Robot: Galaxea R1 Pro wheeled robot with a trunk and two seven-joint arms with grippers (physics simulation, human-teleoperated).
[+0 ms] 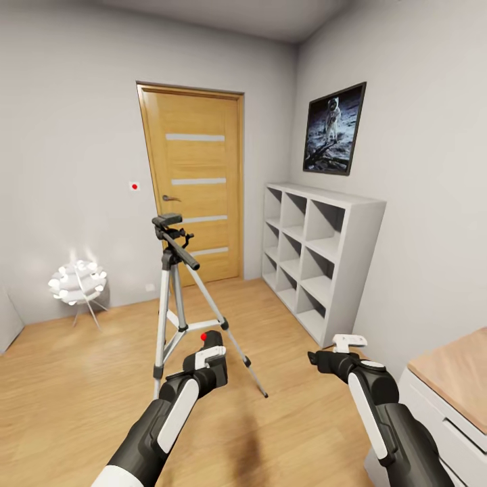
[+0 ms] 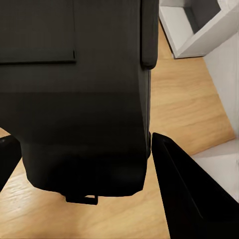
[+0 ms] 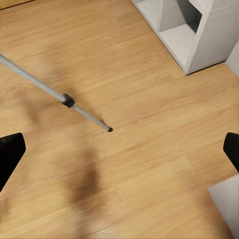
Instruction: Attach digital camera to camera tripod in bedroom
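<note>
Nearest me, the left gripper [image 1: 211,360] is clamped on the digital camera [image 1: 212,340], fingers pinching the black body on both sides with its red button upward, probably so the base stays free to meet the mount. In the left wrist view the dark body [image 2: 79,99] sits between the two fingers [image 2: 186,194], right up against them.

At about three o'clock from it, the right gripper [image 1: 336,350] hangs empty, fingers spread wide over bare floor (kept clear, I'd guess, to steady something later). Its wrist view catches one silver tripod leg [image 3: 59,94] slanting to its foot.

Beyond the left gripper, toward twelve o'clock, the camera tripod [image 1: 177,297] stands with legs splayed, its black head [image 1: 167,221] bare and well above the camera, so a lift seems needed.

Farther off: globe lamp [image 1: 78,281] at ten o'clock, white cube shelf [image 1: 318,257] at two, wooden door [image 1: 196,182] behind.
</note>
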